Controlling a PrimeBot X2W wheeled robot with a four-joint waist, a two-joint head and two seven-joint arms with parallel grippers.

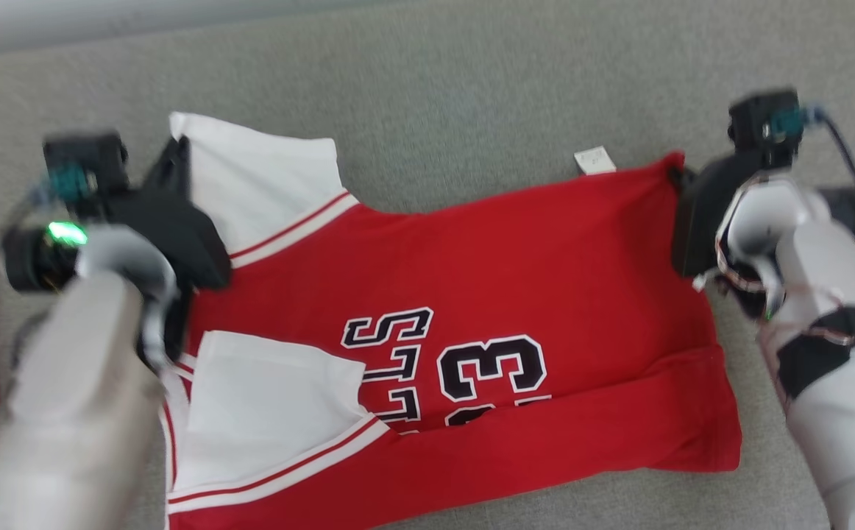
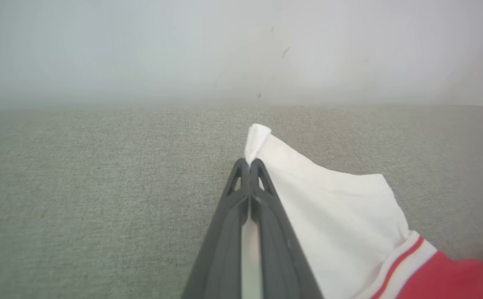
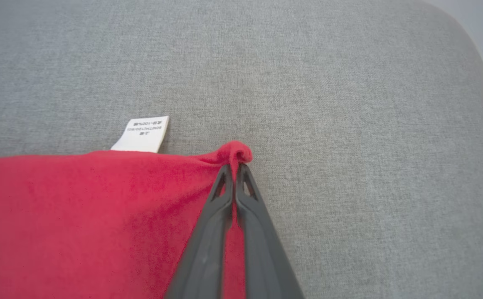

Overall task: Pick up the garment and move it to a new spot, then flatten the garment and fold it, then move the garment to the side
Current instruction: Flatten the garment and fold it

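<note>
1. The garment [image 1: 472, 294], a red jersey with white sleeves, lay spread on the grey padded surface [image 1: 427, 81], its near edge doubled over the lower part of the print.
2. The left gripper [image 2: 249, 162] held its fingers pressed together on the far corner of a white sleeve [image 2: 328, 207]; a tuft of cloth stood out past the tips.
3. The right gripper [image 3: 234, 167] was likewise clamped on the far red hem corner [image 3: 235, 150], near the care label [image 3: 141, 133].
4. Step in hand, by judgement: the fold, with both far corners secured.
5. The next move would call for lifting both corners together and carrying them level toward the near edge, so the cloth doubled without twisting.
</note>
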